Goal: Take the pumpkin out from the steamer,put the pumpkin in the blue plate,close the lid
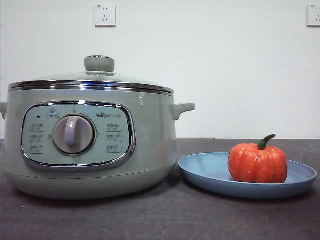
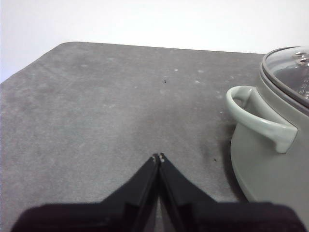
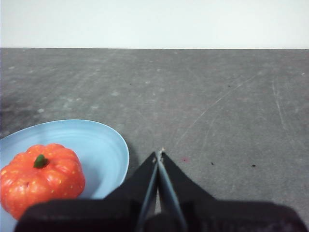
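- The left gripper (image 2: 159, 157) has its two black jaws pressed together, tip against tip, and nothing is between them. It hangs over bare table, beside the pot's side handle (image 2: 258, 121) but not touching it.
- The right gripper (image 3: 159, 153) also has its jaws closed with nothing held. Its tips are just beside the rim of the plate (image 3: 104, 145), over the table.
- The pumpkin (image 1: 257, 162) stands upright on the blue plate (image 1: 210, 172), with its green stem curving up.
- The plate lies on the table right next to the pot (image 1: 90, 145); I cannot tell if they touch.
- The glass lid (image 1: 95, 77) sits closed on the pot, knob on top.
- The table (image 1: 160, 220) is dark grey and a little scratched and speckled.
- Behind is a plain white wall with two sockets (image 1: 105, 15).
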